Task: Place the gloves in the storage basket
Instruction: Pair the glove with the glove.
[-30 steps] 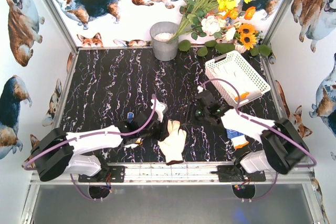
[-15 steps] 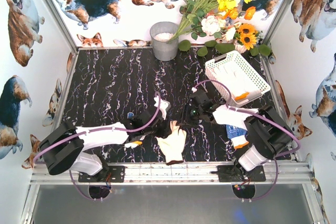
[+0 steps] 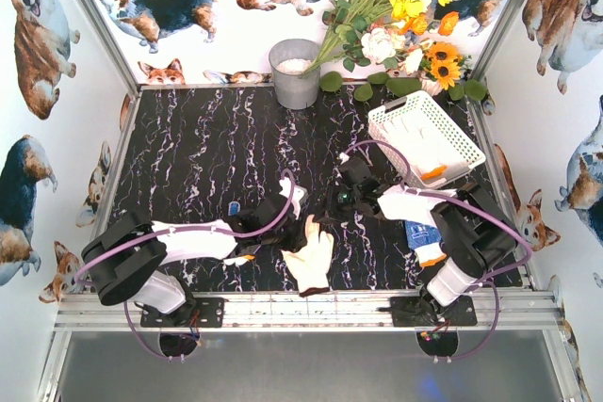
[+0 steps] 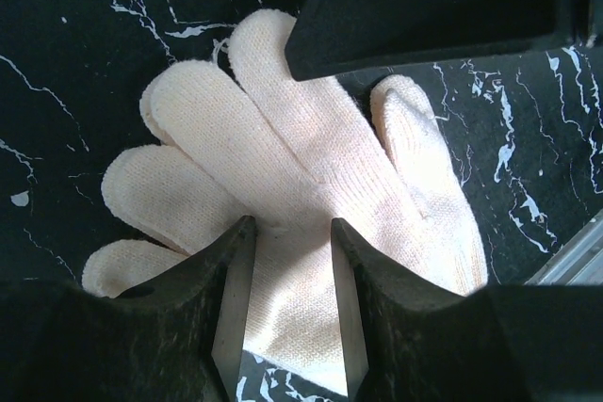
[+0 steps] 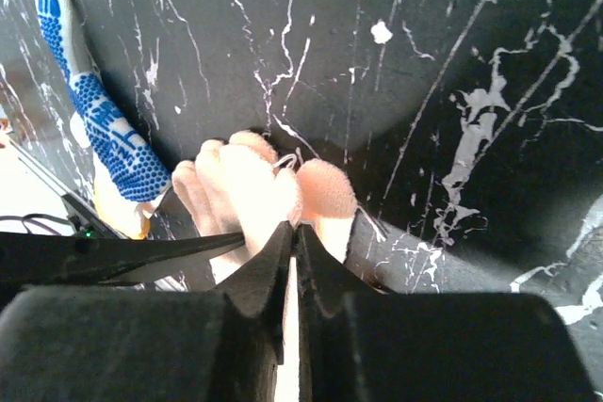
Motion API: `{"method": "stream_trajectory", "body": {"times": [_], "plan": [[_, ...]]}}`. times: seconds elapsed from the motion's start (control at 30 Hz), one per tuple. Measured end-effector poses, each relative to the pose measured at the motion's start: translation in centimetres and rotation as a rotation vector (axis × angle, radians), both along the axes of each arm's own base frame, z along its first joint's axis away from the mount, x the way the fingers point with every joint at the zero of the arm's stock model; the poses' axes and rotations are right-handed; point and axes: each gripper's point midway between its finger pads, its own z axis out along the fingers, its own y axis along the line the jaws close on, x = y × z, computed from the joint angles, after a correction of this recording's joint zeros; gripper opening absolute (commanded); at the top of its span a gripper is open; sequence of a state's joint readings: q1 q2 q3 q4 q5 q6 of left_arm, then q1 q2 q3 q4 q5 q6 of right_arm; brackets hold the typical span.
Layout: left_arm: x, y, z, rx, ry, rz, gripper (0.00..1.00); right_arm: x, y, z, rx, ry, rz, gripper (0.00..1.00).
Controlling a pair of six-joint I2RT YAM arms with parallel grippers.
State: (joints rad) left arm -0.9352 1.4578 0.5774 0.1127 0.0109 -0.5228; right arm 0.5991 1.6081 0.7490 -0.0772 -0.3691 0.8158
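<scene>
A cream knit glove point(image 3: 311, 256) lies flat near the table's front edge, fingers pointing away from the arms. My left gripper point(image 4: 290, 228) is open, its jaws straddling the glove's point(image 4: 283, 138) palm with cloth showing between them. From the other side my right gripper point(image 5: 294, 228) is shut on one finger of this glove point(image 5: 247, 181). In the top view the two grippers, left point(image 3: 292, 231) and right point(image 3: 327, 217), meet over the glove. The white storage basket point(image 3: 396, 120) sits at the back right with gloves inside. A blue-and-white dotted glove point(image 3: 424, 237) lies under my right arm.
A grey metal bucket point(image 3: 295, 72) stands at the back centre, with a flower bunch point(image 3: 396, 7) beside it. Another blue-dotted glove point(image 5: 99, 124) with an orange cuff lies by my left arm. Printed walls close off the table on three sides.
My right gripper has shifted left and shut on the cream glove's finger. My left gripper has come down over the glove and its jaws have narrowed.
</scene>
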Motion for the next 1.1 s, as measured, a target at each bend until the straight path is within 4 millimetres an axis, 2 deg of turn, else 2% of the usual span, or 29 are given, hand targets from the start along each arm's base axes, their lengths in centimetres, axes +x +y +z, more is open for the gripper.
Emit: {"method": "stream_trajectory", "body": {"times": [0.2,0.33,0.47,0.6,0.77,0.93,1.03,1.1], "plan": [[0.0,0.0,-0.1,-0.008,-0.007,0.001,0.32,0.4,0.9,0.6,0.047,-0.024,0.02,0.0],[0.0,0.0,-0.1,-0.011,-0.009,0.001,0.32,0.7,1.2,-0.2,0.046,-0.016,0.028,0.01],[0.0,0.0,-0.1,-0.011,-0.009,0.002,0.32,0.9,1.4,-1.3,0.034,0.003,0.029,0.08],[-0.1,0.3,0.0,-0.006,-0.008,0.004,0.33,1.3,1.6,-0.8,0.043,-0.016,0.035,0.17],[-0.3,0.6,0.1,0.003,-0.005,0.007,0.34,1.8,1.7,0.6,0.051,-0.063,0.048,0.26],[-0.3,1.0,0.1,0.019,-0.003,0.013,0.36,2.0,1.3,4.1,0.074,-0.155,0.037,0.33],[-0.2,0.9,0.5,0.02,-0.004,0.013,0.36,1.5,0.6,6.0,0.091,-0.208,0.025,0.35],[0.1,0.5,1.1,0.011,-0.012,0.013,0.36,0.9,-0.3,6.4,0.084,-0.223,0.013,0.35]]}}
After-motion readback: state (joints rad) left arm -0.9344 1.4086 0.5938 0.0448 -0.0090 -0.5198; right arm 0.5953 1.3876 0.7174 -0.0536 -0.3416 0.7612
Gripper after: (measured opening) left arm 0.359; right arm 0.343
